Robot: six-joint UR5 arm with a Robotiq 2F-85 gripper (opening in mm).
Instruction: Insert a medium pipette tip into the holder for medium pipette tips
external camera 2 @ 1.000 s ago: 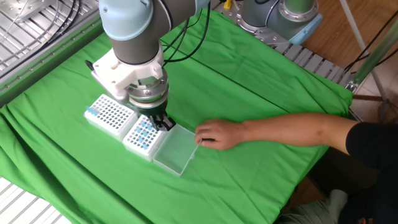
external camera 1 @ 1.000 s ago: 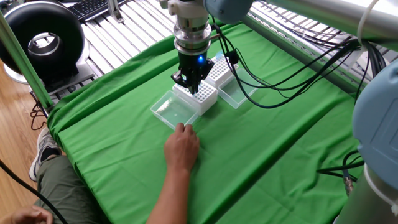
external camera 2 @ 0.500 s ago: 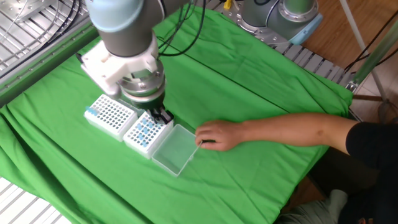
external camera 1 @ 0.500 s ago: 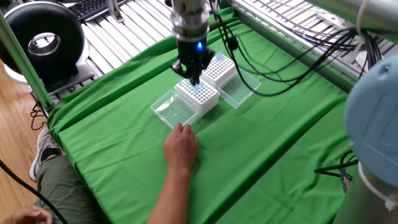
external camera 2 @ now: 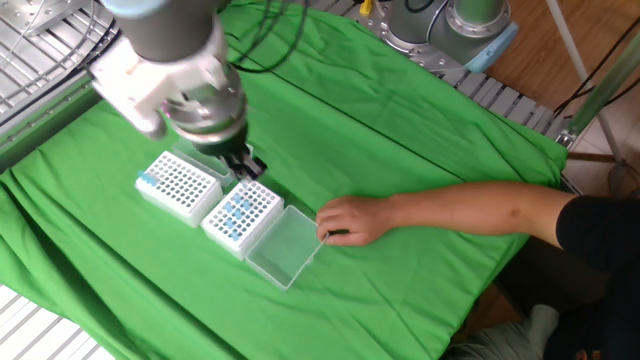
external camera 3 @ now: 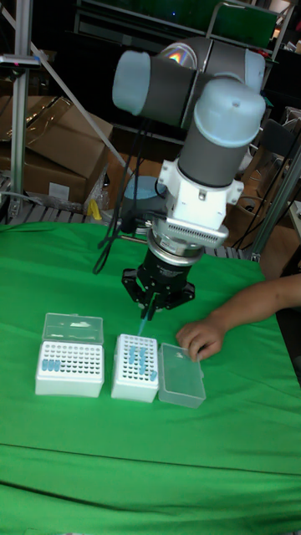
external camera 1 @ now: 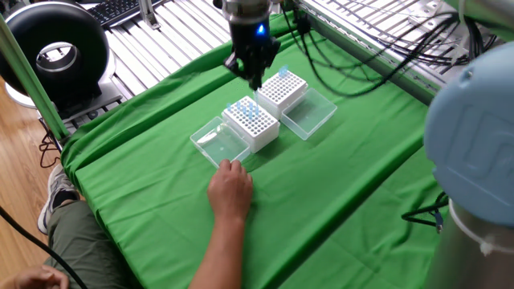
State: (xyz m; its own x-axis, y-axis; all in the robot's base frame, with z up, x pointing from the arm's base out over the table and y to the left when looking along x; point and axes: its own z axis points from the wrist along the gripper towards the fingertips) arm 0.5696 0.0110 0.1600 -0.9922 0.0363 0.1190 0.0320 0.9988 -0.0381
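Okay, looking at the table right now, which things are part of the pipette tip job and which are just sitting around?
Part of the job:
- gripper, holding a pipette tip
- near tip box, partly filled with blue tips
- far tip box, few tips
- which box is for medium tips, I cannot tell

Just there:
- person's hand by the open lid
- green cloth
- black ring light

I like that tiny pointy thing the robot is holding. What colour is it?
Pale blue. The pipette tip shows best in the tall fixed view, hanging from the fingers.

Green cloth (external camera 1: 345, 185) over table; cardboard boxes (external camera 3: 50, 159) behind.
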